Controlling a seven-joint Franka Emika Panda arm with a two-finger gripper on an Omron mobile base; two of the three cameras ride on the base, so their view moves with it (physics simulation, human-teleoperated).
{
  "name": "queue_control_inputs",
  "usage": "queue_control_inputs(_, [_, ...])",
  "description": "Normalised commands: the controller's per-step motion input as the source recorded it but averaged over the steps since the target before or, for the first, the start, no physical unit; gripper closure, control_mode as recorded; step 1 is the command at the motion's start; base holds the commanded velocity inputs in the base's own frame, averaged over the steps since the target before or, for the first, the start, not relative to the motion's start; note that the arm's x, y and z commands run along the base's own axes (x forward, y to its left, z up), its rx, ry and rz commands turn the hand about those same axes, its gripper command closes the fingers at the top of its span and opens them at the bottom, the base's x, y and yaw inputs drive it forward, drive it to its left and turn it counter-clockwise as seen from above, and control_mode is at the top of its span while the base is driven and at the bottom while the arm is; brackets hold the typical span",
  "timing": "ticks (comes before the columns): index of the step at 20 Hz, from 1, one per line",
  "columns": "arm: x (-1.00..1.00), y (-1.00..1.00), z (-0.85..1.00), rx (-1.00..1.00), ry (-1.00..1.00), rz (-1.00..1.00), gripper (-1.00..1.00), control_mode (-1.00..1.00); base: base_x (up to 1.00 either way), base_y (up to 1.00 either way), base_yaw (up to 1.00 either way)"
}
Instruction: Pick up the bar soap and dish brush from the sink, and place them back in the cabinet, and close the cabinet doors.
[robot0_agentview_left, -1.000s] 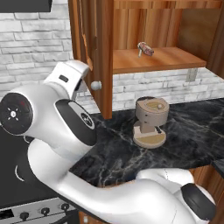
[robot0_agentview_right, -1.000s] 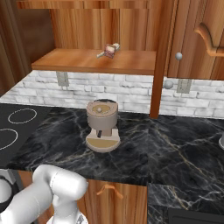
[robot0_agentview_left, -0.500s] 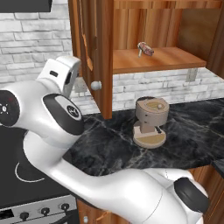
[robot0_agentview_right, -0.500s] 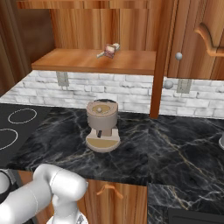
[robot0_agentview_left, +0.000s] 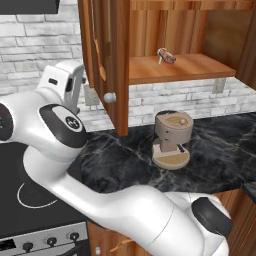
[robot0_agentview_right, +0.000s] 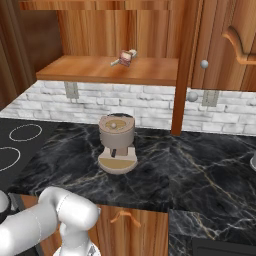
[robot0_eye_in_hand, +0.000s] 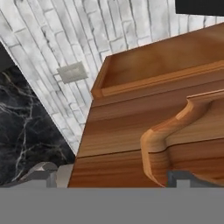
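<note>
Swinging my arm away from the left cabinet door (robot0_agentview_left: 107, 55) since a second ago, I hold my gripper (robot0_eye_in_hand: 113, 178) wide and empty facing its panel, ready to push, while soap (robot0_agentview_right: 125, 58) and brush (robot0_agentview_right: 131, 52) lie on the shelf (robot0_agentview_right: 95, 72) at one o'clock.

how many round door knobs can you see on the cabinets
3. One knob on the open left door; a second knob and a third knob by the right door. Others may be hidden.

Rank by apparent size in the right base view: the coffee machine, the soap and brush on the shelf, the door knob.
1. Coffee machine, clearly largest.
2. Soap and brush, sitting further back.
3. Door knob, smallest.
</note>
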Motion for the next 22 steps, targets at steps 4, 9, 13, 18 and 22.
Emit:
queue_control_inputs(4, [0.12,0.0,0.0,-0.06,0.0,-0.04,-1.0,-1.0,0.0,0.0,0.0])
queue_control_inputs(9, [0.06,0.0,0.0,-0.03,0.0,-0.05,-1.0,-1.0,0.0,0.0,0.0])
queue_control_inputs(13, [0.0,-0.01,0.0,-0.01,0.0,-0.07,-1.0,-1.0,0.0,0.0,0.0])
queue_control_inputs(18, [0.0,-0.1,0.0,-0.02,0.0,-0.05,-1.0,-1.0,0.0,0.0,0.0])
queue_control_inputs(22, [0.0,-0.17,0.0,-0.02,0.0,-0.06,-1.0,-1.0,0.0,0.0,0.0])
